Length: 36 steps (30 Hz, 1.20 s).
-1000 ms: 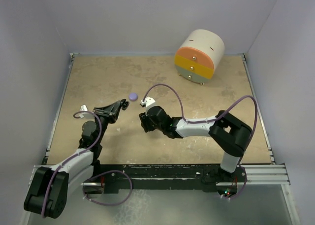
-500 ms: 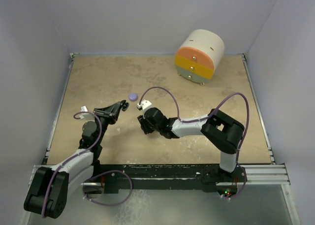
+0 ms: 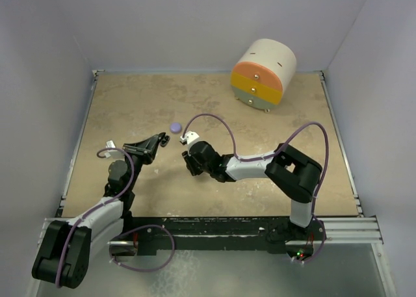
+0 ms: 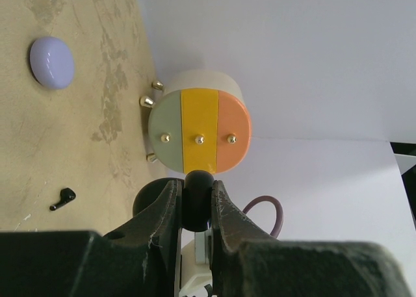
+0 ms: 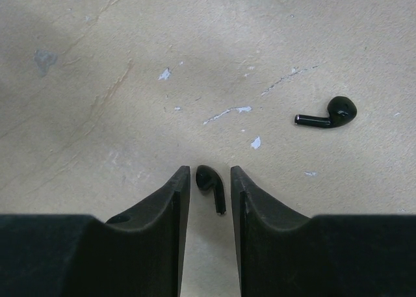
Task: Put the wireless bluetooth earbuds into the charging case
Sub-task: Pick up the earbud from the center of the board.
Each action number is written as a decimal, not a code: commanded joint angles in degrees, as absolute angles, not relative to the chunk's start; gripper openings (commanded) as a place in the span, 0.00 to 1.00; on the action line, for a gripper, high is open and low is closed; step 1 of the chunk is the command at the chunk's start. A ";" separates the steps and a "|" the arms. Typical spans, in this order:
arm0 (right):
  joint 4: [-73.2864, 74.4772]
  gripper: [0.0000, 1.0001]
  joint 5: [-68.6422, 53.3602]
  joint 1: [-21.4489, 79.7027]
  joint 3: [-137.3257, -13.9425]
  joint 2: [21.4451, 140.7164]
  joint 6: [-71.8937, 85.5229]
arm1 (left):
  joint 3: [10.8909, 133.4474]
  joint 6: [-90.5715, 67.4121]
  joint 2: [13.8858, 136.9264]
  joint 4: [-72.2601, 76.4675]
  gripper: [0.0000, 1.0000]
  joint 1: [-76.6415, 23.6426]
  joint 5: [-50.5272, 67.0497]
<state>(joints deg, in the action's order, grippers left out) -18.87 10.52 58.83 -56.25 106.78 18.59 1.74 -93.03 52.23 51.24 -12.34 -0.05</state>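
Tabletop [image 5: 97,69]: earbud [image 5: 211,184] between right fingers [image 5: 159,229]

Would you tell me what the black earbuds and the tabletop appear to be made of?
The black earbuds look like smooth hard plastic with a glossy finish: light glints off the rounded bud. The tabletop seems a matte beige board, scuffed and chipped white; its material is unclear.
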 commanded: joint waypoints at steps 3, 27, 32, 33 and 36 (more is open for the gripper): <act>-17.89 0.33 10.20 59.39 -58.26 107.18 17.84 | 1.00 -93.76 51.47 52.74 0.00 -11.67 0.04; -22.08 0.00 13.20 59.59 -58.22 102.32 16.69 | 0.78 -95.27 51.85 53.35 0.00 -11.34 0.50; -27.08 0.00 14.66 59.58 -56.94 97.17 15.61 | 0.96 -95.71 53.01 55.10 0.00 -11.17 1.20; -28.32 0.00 14.83 59.59 -56.42 95.98 15.38 | 0.91 -96.76 53.20 55.45 0.00 -11.16 1.30; -33.86 0.00 15.18 59.59 -54.10 91.80 14.93 | 1.07 -97.94 53.52 56.03 0.00 -11.16 1.53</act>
<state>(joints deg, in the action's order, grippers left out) -23.77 12.82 59.27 -56.36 97.95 16.51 1.23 -95.61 53.28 51.81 -11.64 0.69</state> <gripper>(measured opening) 0.063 0.153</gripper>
